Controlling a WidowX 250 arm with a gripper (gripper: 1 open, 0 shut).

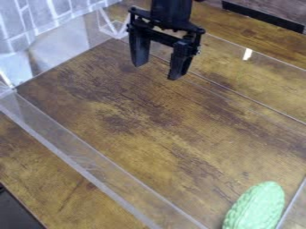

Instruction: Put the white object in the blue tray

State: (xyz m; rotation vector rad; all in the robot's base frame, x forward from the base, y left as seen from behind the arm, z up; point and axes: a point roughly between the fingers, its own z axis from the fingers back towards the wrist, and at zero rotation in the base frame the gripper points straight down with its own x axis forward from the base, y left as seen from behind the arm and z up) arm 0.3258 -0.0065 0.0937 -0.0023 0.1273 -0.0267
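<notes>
My gripper (159, 64) hangs over the far middle of the wooden table (156, 125), pointing down with its two black fingers (178, 65) spread wide and nothing between them. The white object and the blue tray are both out of view.
A green textured object (255, 208) lies at the near right corner. Clear acrylic walls (72, 156) run along the near left side and the right side (251, 72) of the table. A pale tiled wall (30, 27) stands at the far left.
</notes>
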